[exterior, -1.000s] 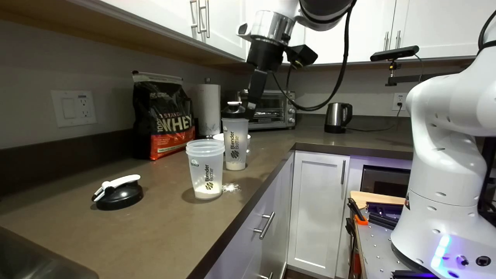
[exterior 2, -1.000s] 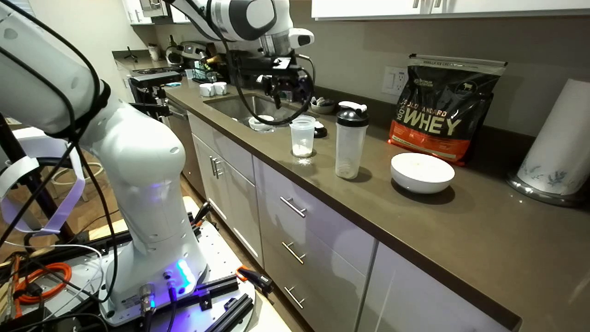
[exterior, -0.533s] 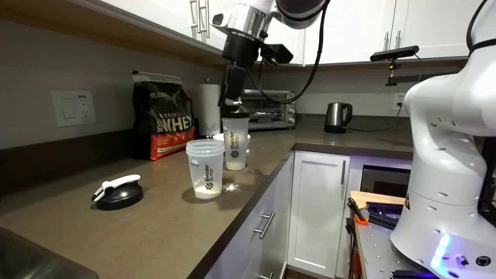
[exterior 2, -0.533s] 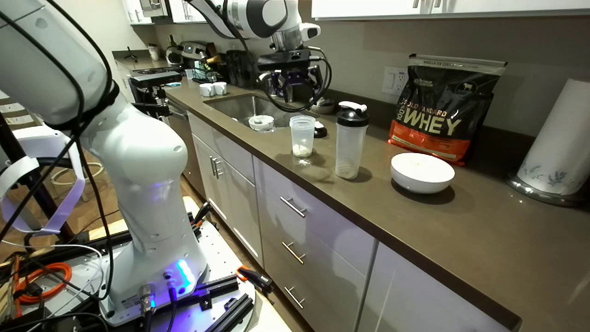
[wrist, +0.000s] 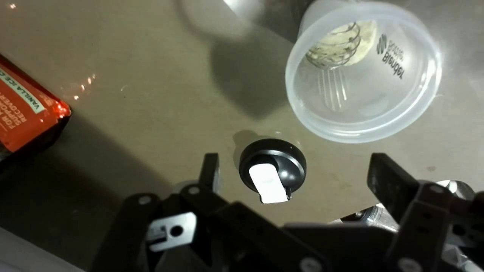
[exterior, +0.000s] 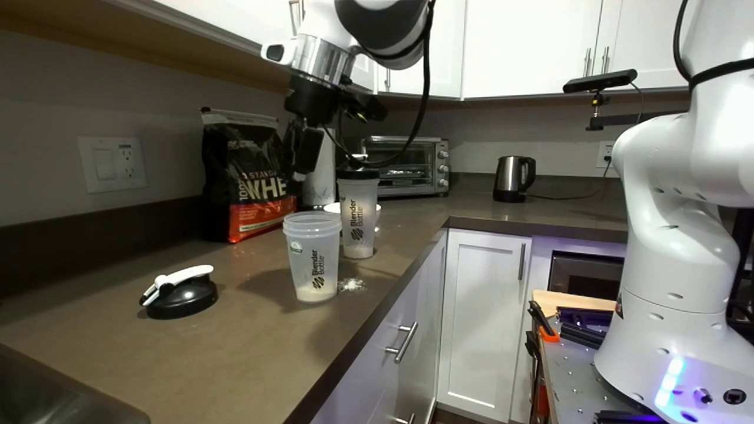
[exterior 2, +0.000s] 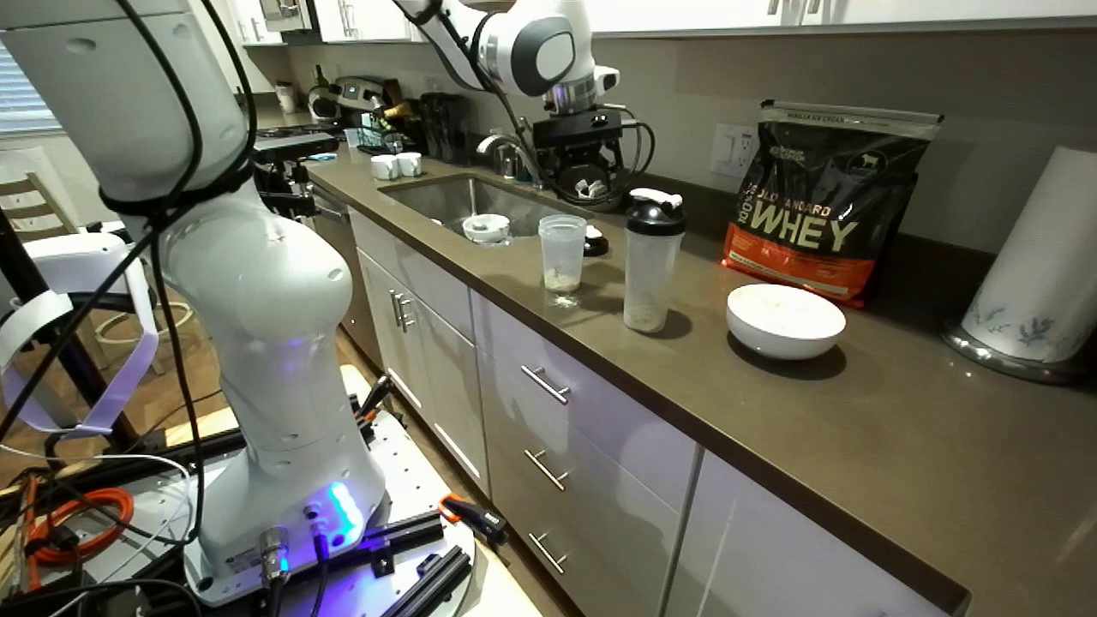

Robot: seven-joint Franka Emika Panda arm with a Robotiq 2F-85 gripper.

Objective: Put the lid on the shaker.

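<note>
The lid (exterior: 187, 299), black with a white flip piece, lies on the counter. It also shows in the wrist view (wrist: 293, 160) and partly behind the cup in an exterior view (exterior 2: 596, 246). The shaker (exterior: 312, 253) is an uncovered translucent cup, upright, with pale powder at its bottom. In the wrist view its open mouth (wrist: 363, 128) shows a wire coil inside. My gripper (wrist: 295, 161) is open and empty, its fingers (wrist: 391, 181) wide apart. It hangs well above the counter, and the lid appears between the fingers, nearer the left one. In an exterior view the gripper (exterior: 298, 168) is above the shaker's height.
A slimmer bottle (exterior: 358, 215) with a dark cap stands close to the shaker. A whey bag (exterior: 253, 182), a white bowl (exterior 2: 784, 321) and a paper towel roll (exterior 2: 1028, 257) stand along the back. A sink (exterior 2: 480, 193) lies beyond the lid. Spilled powder (exterior: 351, 285) is beside the shaker.
The arm has swung past the capped bottle towards the wall, and the gripper has turned. The lid, the shaker and the other objects have not moved.
</note>
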